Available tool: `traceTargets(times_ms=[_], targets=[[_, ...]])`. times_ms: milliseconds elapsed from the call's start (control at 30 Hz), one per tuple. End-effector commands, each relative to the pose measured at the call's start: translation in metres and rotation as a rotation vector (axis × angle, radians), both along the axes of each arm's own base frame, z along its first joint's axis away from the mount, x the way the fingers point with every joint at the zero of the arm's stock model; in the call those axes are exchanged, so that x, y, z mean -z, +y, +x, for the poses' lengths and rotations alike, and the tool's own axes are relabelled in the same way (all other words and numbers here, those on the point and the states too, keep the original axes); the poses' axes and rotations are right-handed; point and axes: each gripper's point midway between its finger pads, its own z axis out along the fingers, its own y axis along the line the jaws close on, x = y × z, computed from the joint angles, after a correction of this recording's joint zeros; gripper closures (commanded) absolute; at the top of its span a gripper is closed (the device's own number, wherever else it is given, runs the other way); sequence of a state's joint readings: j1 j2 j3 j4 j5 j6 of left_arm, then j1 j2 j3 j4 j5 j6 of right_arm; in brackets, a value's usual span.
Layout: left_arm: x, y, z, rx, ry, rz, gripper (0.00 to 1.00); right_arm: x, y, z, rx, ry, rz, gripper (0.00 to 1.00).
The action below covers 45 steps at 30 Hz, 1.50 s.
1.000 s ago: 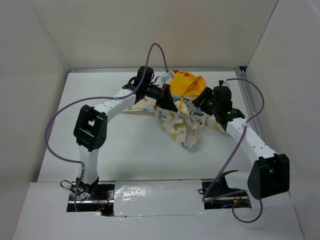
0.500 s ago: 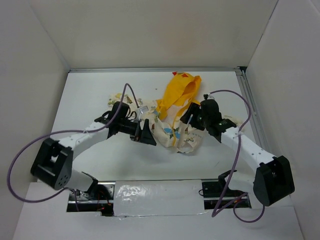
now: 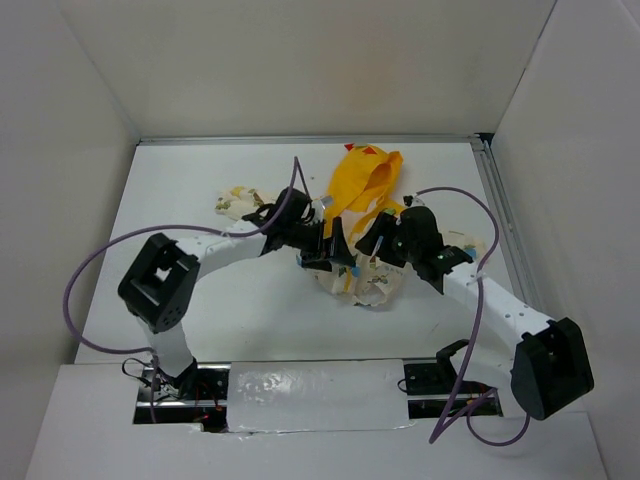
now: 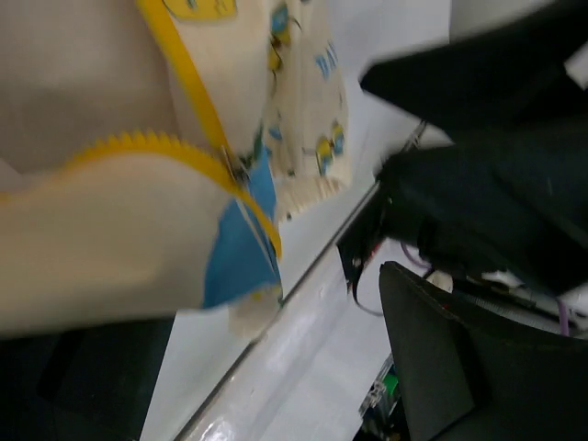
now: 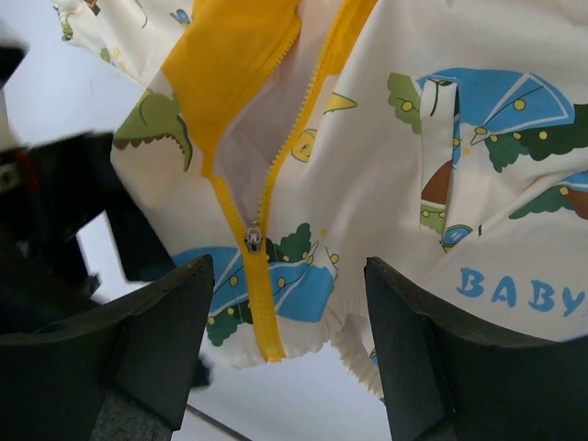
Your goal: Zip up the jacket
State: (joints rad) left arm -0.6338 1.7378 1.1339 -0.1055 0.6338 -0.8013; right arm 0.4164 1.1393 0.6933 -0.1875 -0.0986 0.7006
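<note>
The jacket lies bunched mid-table, cream with cartoon prints, its yellow hood spread toward the back. My left gripper hovers open at its left side; in the left wrist view the cream fabric with the yellow zipper hangs above the open left gripper. My right gripper is open at the jacket's right side. In the right wrist view the silver zipper slider sits low on the yellow zipper, just beyond the open right gripper, near its left finger. The zipper stands open above the slider.
A cream sleeve end lies behind the left arm. White walls enclose the table on three sides, with a metal rail along the right. Purple cables loop over both arms.
My left gripper opened and let go of the jacket near the hood, pulled back toward the front, then came in again at the lower left. The jacket sank flatter. The right gripper opened wider.
</note>
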Motion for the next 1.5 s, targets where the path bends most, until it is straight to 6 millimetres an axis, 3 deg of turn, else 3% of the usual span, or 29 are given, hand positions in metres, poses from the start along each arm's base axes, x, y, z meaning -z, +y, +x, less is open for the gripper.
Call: traceTargets(times_ms=[0,200,300,367,467,500,533,600,767,867,1067,1300,1433,1467], targets=[[0.009,-0.015,0.028,-0.089,0.025,0.066,0.01,-0.010,0.002,-0.002,-0.024,-0.046,0.021,0.27],[0.041,-0.026,0.038,-0.087,0.043,0.146,0.01,-0.010,-0.010,-0.002,0.021,-0.051,0.036,0.27],[0.046,-0.030,0.037,-0.067,0.011,0.148,0.15,-0.013,-0.012,-0.001,0.031,-0.056,0.064,0.28],[0.044,-0.033,0.039,-0.051,-0.029,0.127,0.30,-0.014,-0.013,0.000,0.042,-0.060,0.078,0.28],[0.036,-0.037,0.044,-0.026,-0.102,0.092,0.72,-0.018,-0.013,0.001,0.043,-0.066,0.101,0.28],[0.034,-0.038,0.046,-0.027,-0.116,0.093,0.95,-0.019,-0.013,0.002,0.039,-0.072,0.107,0.29],[0.026,-0.040,0.050,-0.011,-0.155,0.086,1.00,-0.021,-0.014,0.002,0.036,-0.082,0.108,0.30],[0.019,-0.039,0.055,0.031,-0.251,0.086,1.00,-0.029,-0.009,0.003,0.005,-0.114,0.127,0.30],[-0.030,-0.033,0.055,0.210,-0.581,0.017,1.00,-0.067,0.002,0.010,-0.115,-0.265,0.127,0.30],[-0.056,-0.027,0.045,0.299,-0.700,-0.043,1.00,-0.093,0.007,0.013,-0.170,-0.366,0.137,0.30],[-0.101,-0.007,0.020,0.435,-0.871,-0.146,1.00,-0.116,0.012,0.021,-0.208,-0.454,0.149,0.29],[-0.111,0.014,0.018,0.464,-0.927,-0.149,1.00,-0.144,0.003,0.031,-0.174,-0.534,0.124,0.29],[-0.107,0.030,0.058,0.290,-0.755,-0.067,0.94,-0.128,-0.008,0.040,-0.115,-0.472,0.088,0.28],[-0.110,0.030,0.056,0.310,-0.695,-0.111,0.94,-0.119,-0.006,0.042,-0.116,-0.443,0.092,0.28]])
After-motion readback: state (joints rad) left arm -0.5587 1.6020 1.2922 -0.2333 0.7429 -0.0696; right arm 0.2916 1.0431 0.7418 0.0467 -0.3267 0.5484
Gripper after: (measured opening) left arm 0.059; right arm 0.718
